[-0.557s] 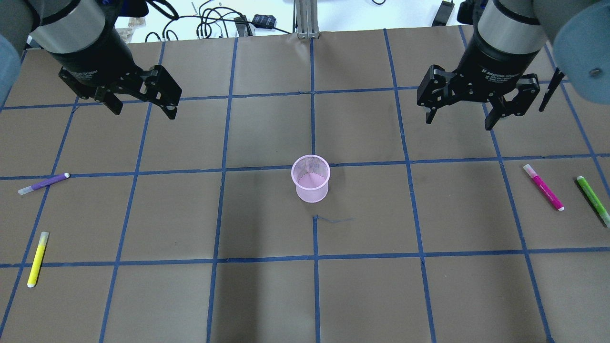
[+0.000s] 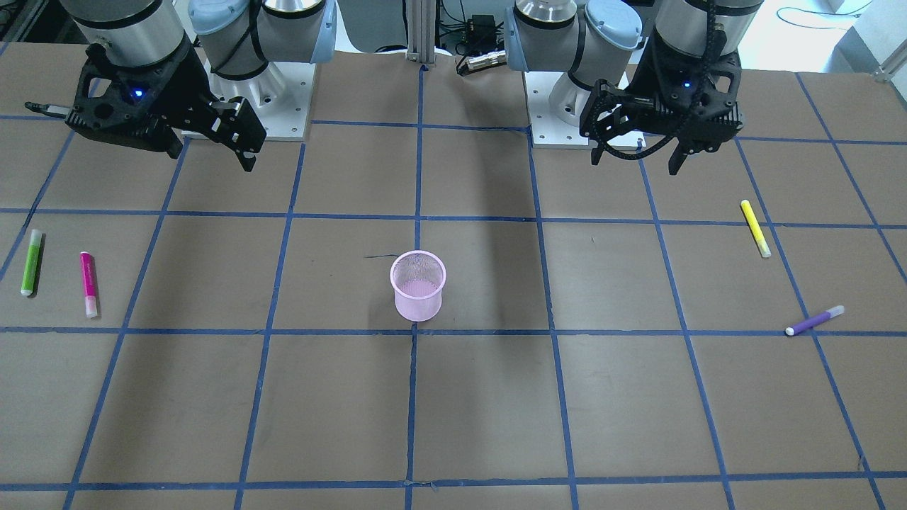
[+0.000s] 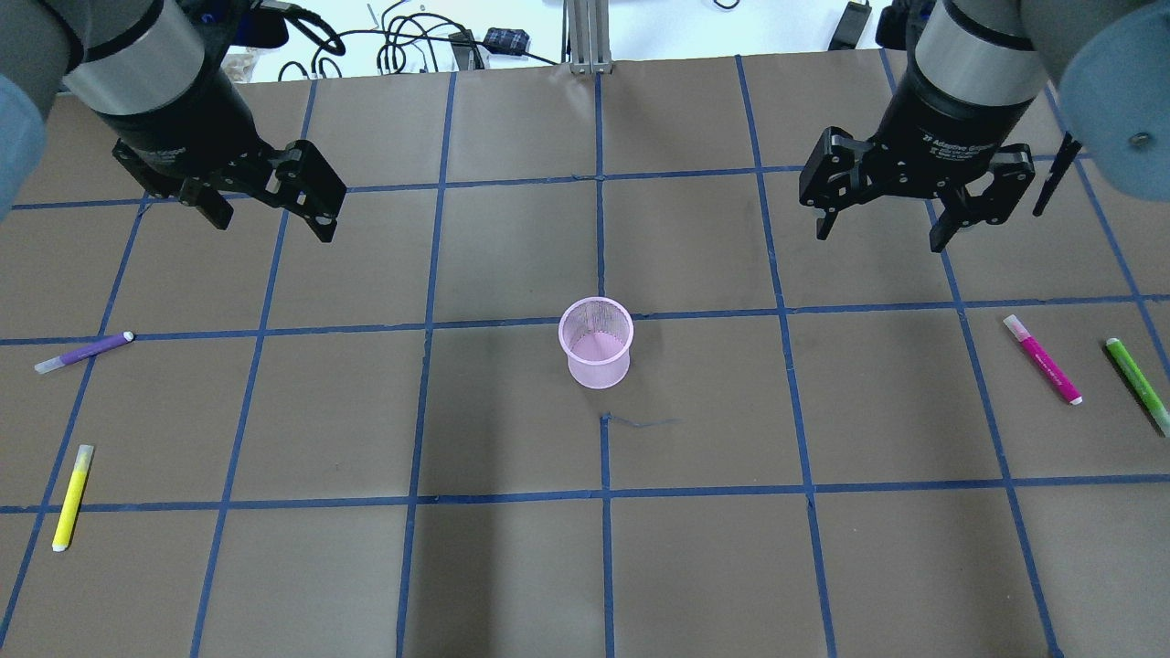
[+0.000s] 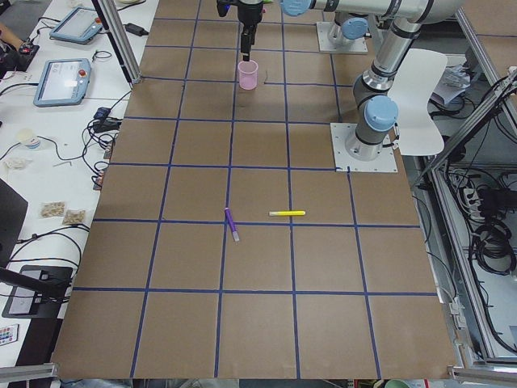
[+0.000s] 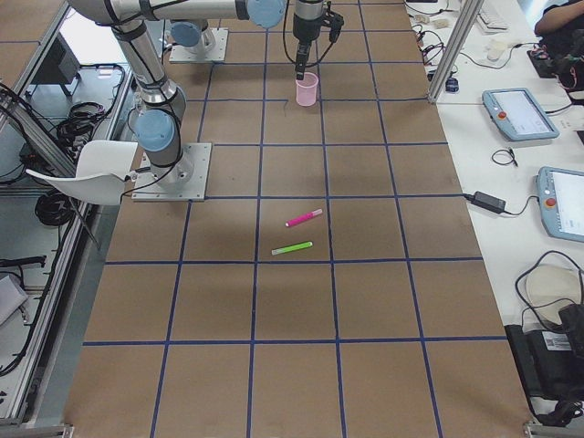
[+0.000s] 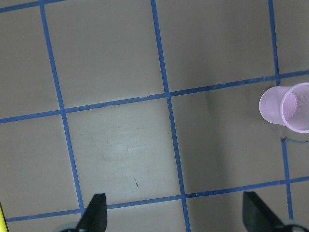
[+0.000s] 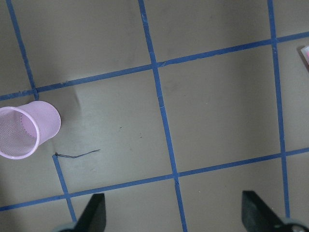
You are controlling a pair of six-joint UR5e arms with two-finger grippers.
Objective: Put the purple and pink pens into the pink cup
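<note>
Where gridlines (image 3: pixel 600 274) cross, pink cup (image 3: pixel 599 370), seemingly mesh

Even bright overhead light, soft shadows on table (image 3: pixel 512 585), pics sharp w/ no glare

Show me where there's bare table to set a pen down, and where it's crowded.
Bare: the squares all round the pink cup, and the wide stretches from it to the pens on either side. Crowded: the robot's left end, with purple pen and yellow pen; the right end, with pink pen beside green pen.
</note>
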